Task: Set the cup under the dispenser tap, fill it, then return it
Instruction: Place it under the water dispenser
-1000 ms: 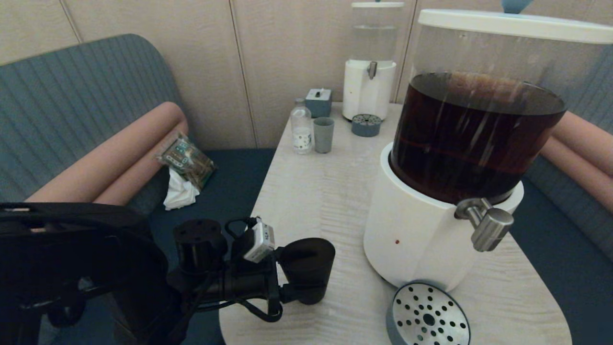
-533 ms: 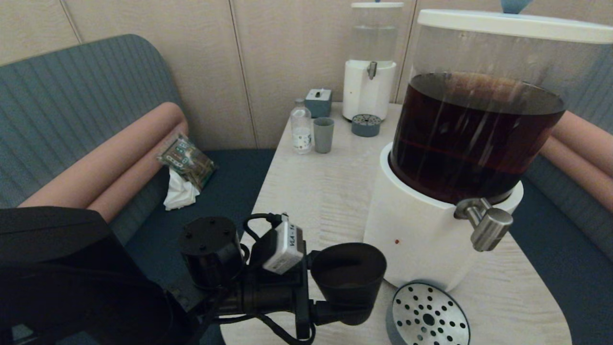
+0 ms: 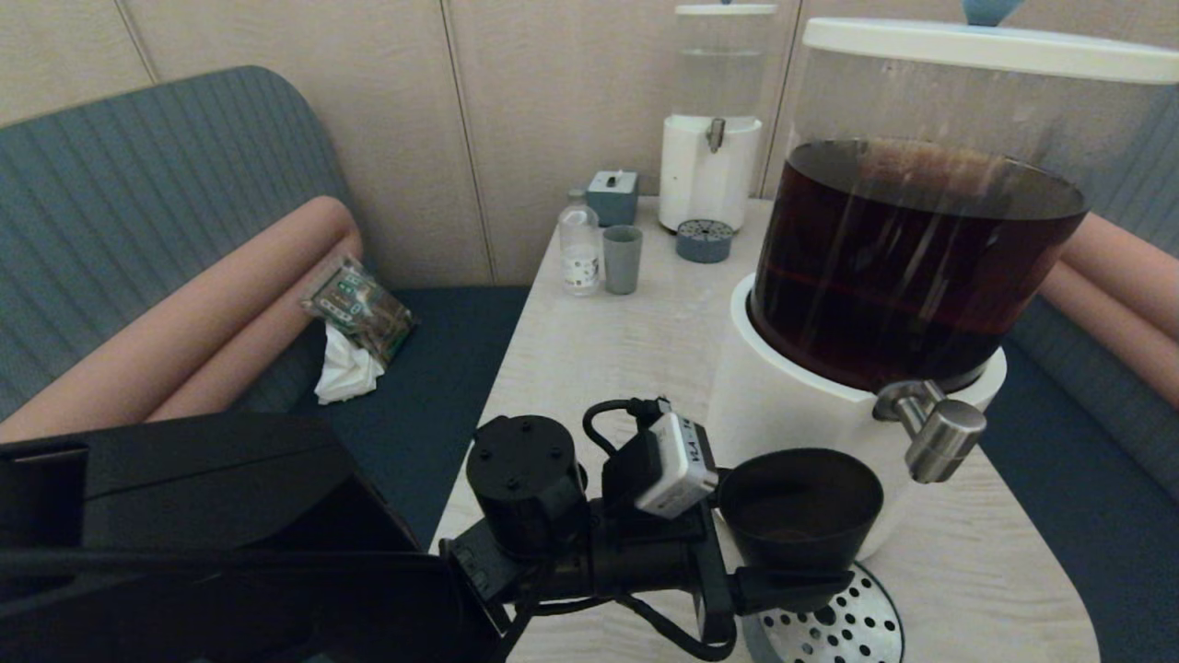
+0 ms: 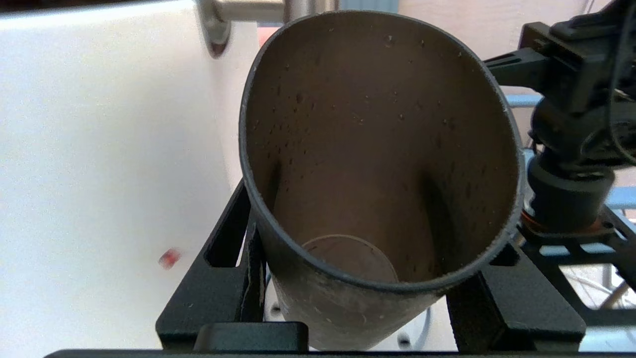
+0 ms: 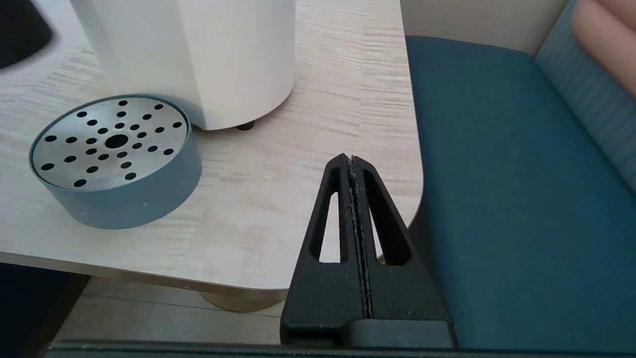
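Now the left gripper point(image 3: 783, 575) clamps the small matte black tumbler point(image 3: 799, 506) short of the brushed-steel tap point(image 3: 930, 431) — a pour there could miss.

Far end of the table point(image 3: 608, 368) — a grey-green tumbler point(image 3: 623, 259), clear bottle point(image 3: 579, 247), and smaller white dispenser point(image 3: 710, 166).

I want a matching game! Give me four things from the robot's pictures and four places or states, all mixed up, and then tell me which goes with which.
Things:
1. small matte black cup
2. round perforated steel drip tray
3. right gripper
4. pale grey-green tumbler

States:
A. shut, holding nothing
B. beside a small clear bottle
C. held in the left gripper
D. on the table by the white dispenser base

Pairs: 1-C, 2-D, 3-A, 4-B
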Robot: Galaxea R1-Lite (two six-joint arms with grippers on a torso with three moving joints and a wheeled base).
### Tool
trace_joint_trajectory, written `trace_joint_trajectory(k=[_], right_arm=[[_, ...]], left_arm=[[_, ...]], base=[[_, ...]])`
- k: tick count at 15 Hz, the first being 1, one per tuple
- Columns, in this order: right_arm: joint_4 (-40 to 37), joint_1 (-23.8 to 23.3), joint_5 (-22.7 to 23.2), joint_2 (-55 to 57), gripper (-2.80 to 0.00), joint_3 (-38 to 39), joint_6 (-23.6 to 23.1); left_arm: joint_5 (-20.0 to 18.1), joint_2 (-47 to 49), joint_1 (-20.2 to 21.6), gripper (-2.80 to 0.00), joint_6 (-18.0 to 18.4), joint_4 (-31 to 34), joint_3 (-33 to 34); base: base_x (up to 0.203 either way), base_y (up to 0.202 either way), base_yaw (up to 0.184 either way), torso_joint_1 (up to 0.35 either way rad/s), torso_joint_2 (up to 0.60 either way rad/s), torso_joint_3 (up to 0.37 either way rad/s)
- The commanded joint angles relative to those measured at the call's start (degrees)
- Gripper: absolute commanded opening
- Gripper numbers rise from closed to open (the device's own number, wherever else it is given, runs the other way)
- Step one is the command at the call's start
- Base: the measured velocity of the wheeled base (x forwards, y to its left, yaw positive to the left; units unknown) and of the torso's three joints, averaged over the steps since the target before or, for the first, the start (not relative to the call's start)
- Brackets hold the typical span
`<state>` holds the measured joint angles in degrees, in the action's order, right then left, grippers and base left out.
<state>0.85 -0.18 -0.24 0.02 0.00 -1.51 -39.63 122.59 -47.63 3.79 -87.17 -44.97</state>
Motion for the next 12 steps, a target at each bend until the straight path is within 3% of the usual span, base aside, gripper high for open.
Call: trace_joint_trajectory(k=[1, 12], right_arm=[[0.03, 0.01, -0.02, -0.02, -2.80, 0.18, 0.02], [0.03, 0.01, -0.02, -0.02, -2.80, 0.18, 0.02]], left_arm=[[0.18, 4.37, -0.93, -2.80, -0.07, -0.49, -2.85], [1.75, 12.92, -4.32, -2.80, -1.24, -0.49, -10.83]], base=[[0.000, 0.000, 0.000, 0.000, 0.00, 0.000], [0.000, 0.000, 0.000, 0.000, 0.00, 0.000]])
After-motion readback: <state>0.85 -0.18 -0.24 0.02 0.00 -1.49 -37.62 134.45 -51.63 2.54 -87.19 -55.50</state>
